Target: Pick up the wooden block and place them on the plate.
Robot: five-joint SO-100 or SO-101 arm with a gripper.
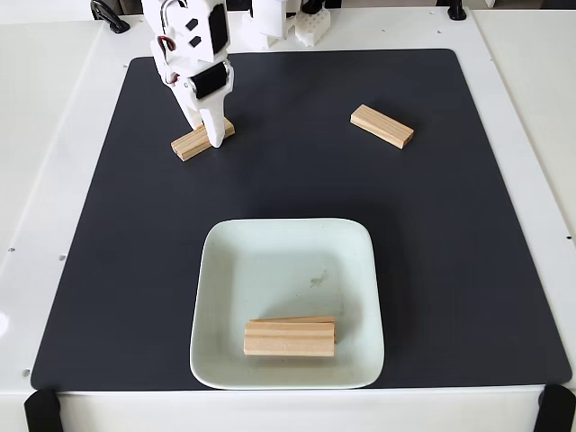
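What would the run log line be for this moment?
hand: down on left wooden block | grip: cannot tell | plate: two blocks | right block: on mat

Non-task items: work surface and fittings

A black mat with rounded corners lies flat on a white table, covering most of it. Black clamps sit at the table's near left corner and near right corner. Small dark fittings line the far edge.
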